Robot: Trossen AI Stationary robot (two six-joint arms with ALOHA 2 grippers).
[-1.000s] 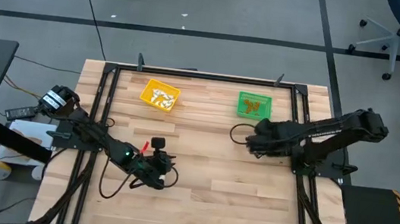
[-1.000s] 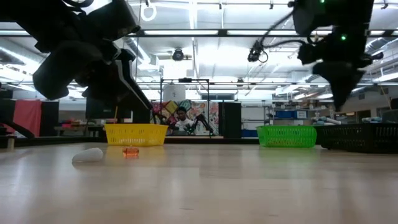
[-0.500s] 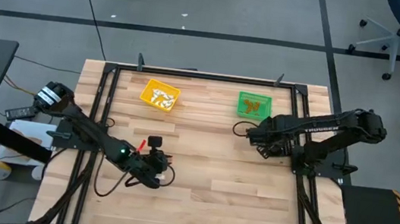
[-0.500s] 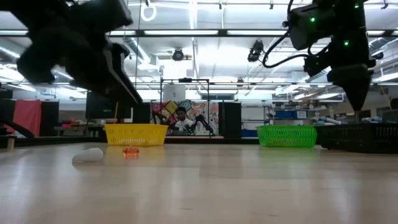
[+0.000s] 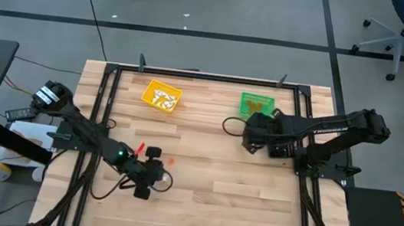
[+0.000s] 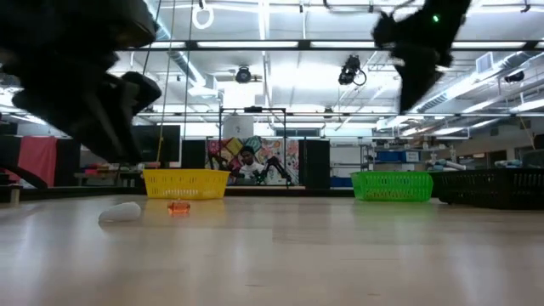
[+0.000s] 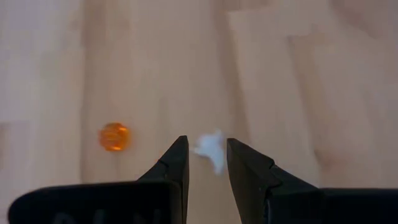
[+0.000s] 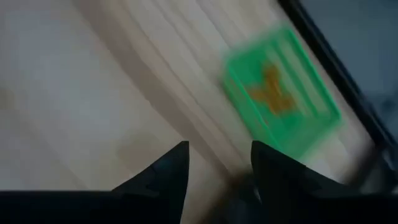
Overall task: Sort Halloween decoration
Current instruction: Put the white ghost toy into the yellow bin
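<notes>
A white trinket [image 7: 209, 149] and an orange trinket [image 7: 114, 136] of the Halloween decoration lie on the bare wood left of centre. They also show in the low view: white trinket [image 6: 119, 212], orange trinket [image 6: 178, 207]. My left gripper [image 7: 207, 144] hangs above them, open by a narrow gap, and the white trinket shows through that gap. My right gripper [image 8: 217, 149] is open and empty, raised near the green bin [image 8: 283, 93]. From above, the left gripper [image 5: 155, 170] is at the near left and the right gripper [image 5: 247, 134] at the right.
A yellow bin [image 5: 161, 96] holding white trinkets and a green bin [image 5: 255, 105] holding orange ones stand at the table's far side. A black bin [image 6: 493, 189] shows at the far right in the low view. Bare wood lies between the two arms.
My right gripper has risen well above the table and drifted a little toward the table's left. My left gripper has drawn back slightly toward the near-left and tipped, so the orange trinket now shows uncovered from above. The trinkets have not moved.
</notes>
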